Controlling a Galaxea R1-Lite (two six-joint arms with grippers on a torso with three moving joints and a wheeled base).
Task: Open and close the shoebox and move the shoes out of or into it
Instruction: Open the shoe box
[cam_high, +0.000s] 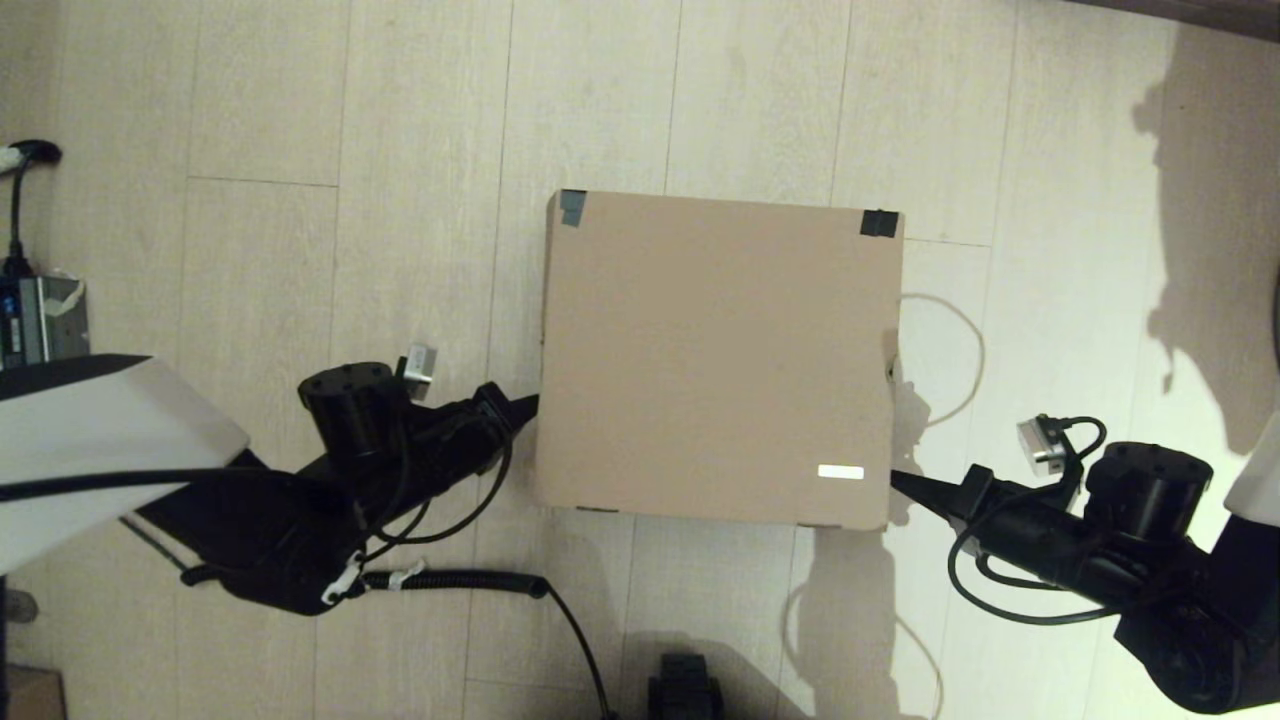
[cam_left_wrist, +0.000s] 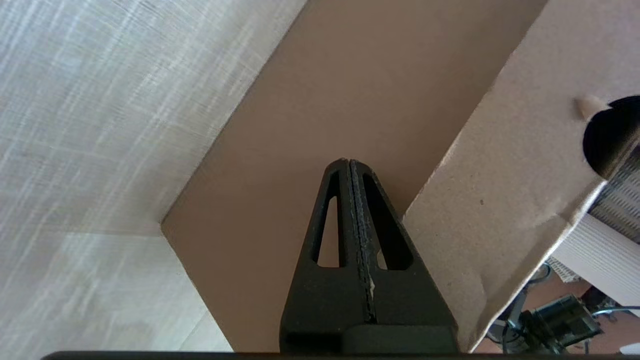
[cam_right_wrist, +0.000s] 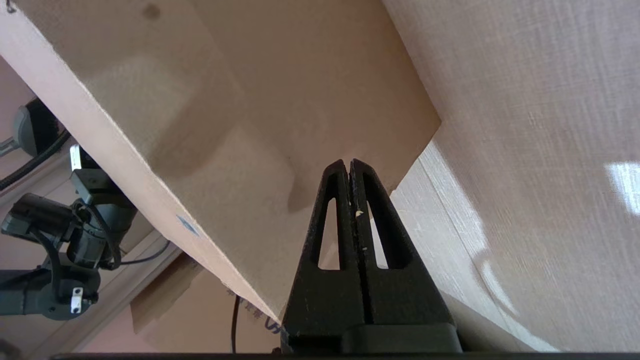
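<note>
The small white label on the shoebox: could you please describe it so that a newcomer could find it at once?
Start from the pale wooden floor and find the shoebox, shut, lying between the two arms. On its lid, near the corner closest to the right end effector, sits the small white label. It is the only bright mark on the plain brown lid; the black tape marks the far corners.

Matt cardboard shoebox (cam_high: 715, 350) (woodgrain floor (cam_high: 300, 200)).

The left gripper (cam_high: 527, 404) reaches in low from the left, fingers pressed together, its tip at the left side of the shoebox (cam_high: 715, 355). The right gripper (cam_high: 897, 479) mirrors it at the box's right side, fingers likewise pressed together.
</note>
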